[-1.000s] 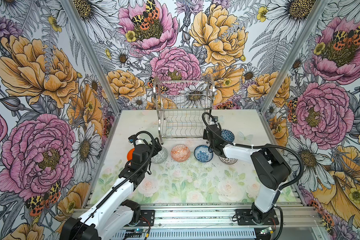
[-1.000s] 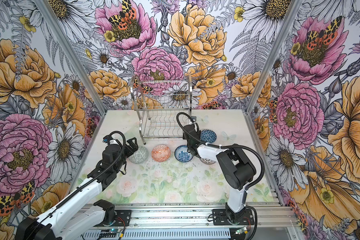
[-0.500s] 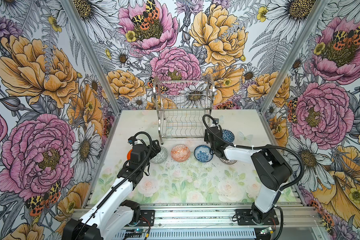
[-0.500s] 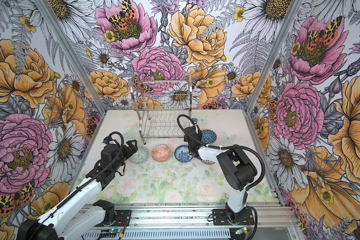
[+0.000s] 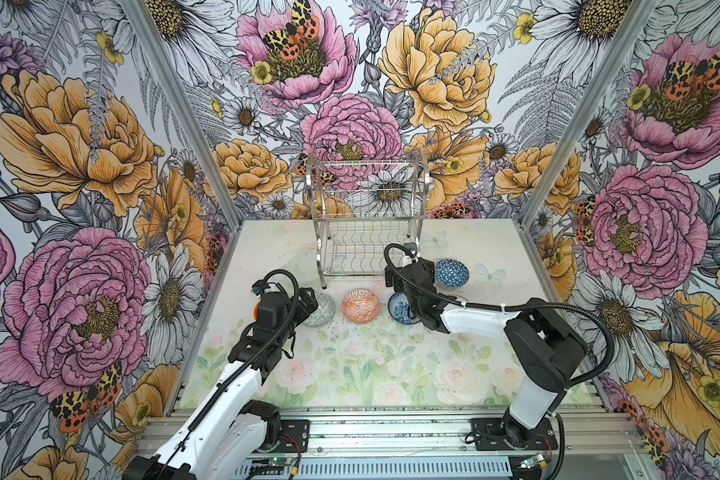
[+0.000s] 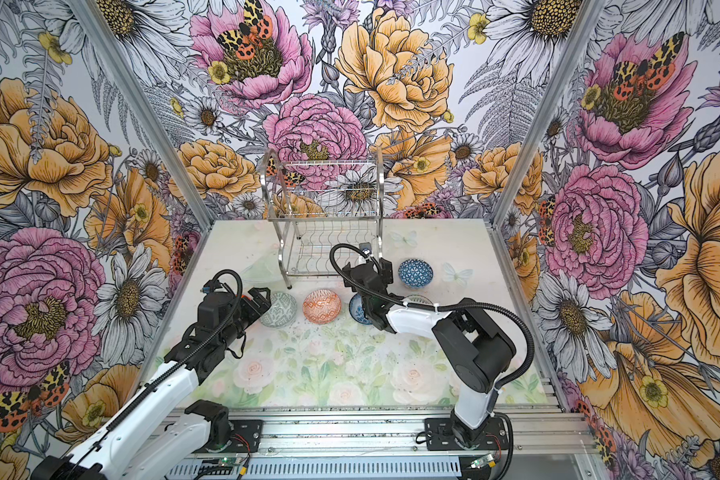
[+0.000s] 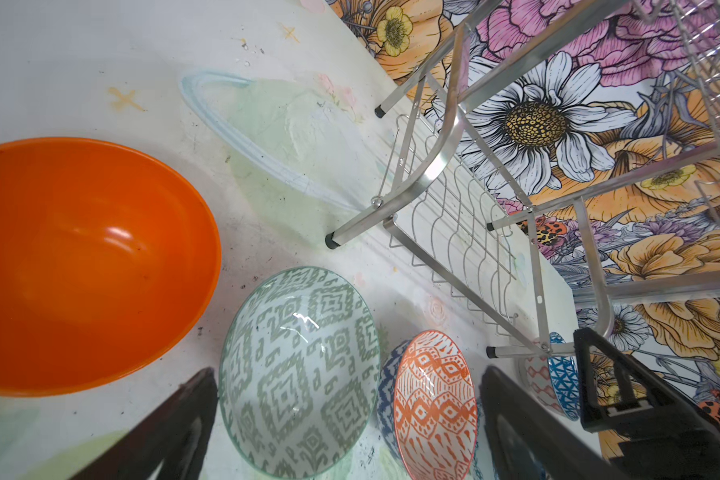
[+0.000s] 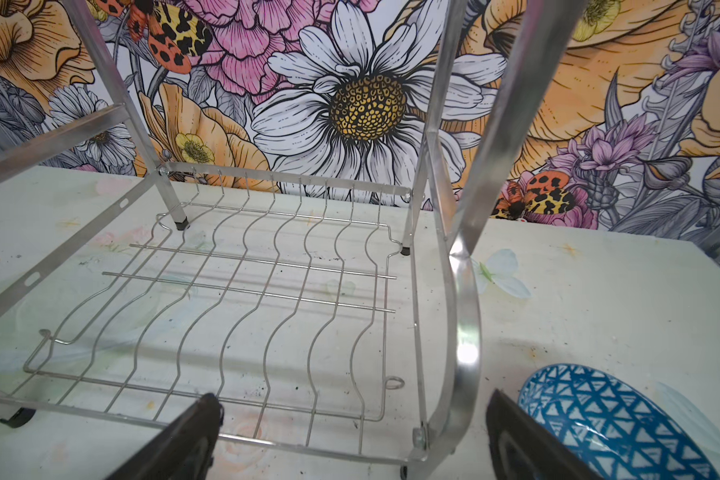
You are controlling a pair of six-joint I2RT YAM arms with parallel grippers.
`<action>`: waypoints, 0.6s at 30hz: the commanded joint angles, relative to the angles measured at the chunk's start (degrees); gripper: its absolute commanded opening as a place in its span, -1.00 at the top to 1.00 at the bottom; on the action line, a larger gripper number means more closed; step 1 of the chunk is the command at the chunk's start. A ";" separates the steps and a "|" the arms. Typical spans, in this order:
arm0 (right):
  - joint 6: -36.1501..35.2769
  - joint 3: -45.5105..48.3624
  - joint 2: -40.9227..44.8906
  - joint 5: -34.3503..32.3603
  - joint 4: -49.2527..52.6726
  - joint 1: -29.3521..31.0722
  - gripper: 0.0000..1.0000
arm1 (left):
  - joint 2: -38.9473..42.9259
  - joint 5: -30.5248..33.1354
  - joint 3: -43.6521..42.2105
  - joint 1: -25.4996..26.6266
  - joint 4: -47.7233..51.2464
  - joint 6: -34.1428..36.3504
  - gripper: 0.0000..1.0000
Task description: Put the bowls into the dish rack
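Your left tool (image 5: 309, 300), lower left of centre: jaws spread, empty, lined up on grey-green bowl (image 5: 324, 310), likely for rim grab. Your right tool (image 8: 356, 430): jaws wide, empty, facing bare dish rack (image 8: 462, 316) lower tier. All visible bowls (image 5: 360, 306) sit on surface (image 5: 350, 374), centre frame, none racked.

The light is bright and even and comes from above, so shadows on the table (image 5: 350, 365) are soft and weak. Small white glare sits on the orange bowl (image 7: 88, 266) and the dish rack (image 8: 468, 332). The wrist views bend straight lines near their edges.
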State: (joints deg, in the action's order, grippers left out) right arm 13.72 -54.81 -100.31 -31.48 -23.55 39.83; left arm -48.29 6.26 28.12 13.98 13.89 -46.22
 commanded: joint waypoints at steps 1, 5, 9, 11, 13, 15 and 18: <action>-1.72 -0.15 0.79 1.93 -2.66 0.44 -0.99 | 0.07 -0.75 1.86 -2.02 5.52 -1.09 -0.97; -3.87 -0.87 -0.03 3.60 -3.80 2.11 -0.99 | -1.39 0.04 3.97 -6.61 9.54 1.12 -0.97; -4.71 -1.18 -0.50 5.58 -4.84 3.06 -0.99 | -4.22 -5.40 5.18 -11.23 8.66 2.98 -0.97; -5.01 -1.35 -0.91 6.08 -4.75 3.30 -0.99 | -6.23 -7.97 5.69 -12.04 7.42 3.52 -0.97; -5.22 -1.53 -1.06 6.30 -4.75 3.55 -0.99 | -8.21 -8.12 6.28 -11.97 7.40 4.13 -0.97; -5.36 -1.47 -0.94 6.38 -4.75 3.67 -0.99 | -9.95 -8.24 6.67 -11.94 7.81 5.12 -0.97; -5.49 -1.47 -0.85 6.30 -4.84 3.67 -0.99 | -11.33 -6.57 6.88 -11.87 9.00 6.08 -0.97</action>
State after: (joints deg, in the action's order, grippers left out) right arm 9.10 -54.89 -100.62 -25.65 -26.63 43.44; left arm -59.11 0.34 33.80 2.33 21.63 -42.46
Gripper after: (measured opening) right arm 0.995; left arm 0.986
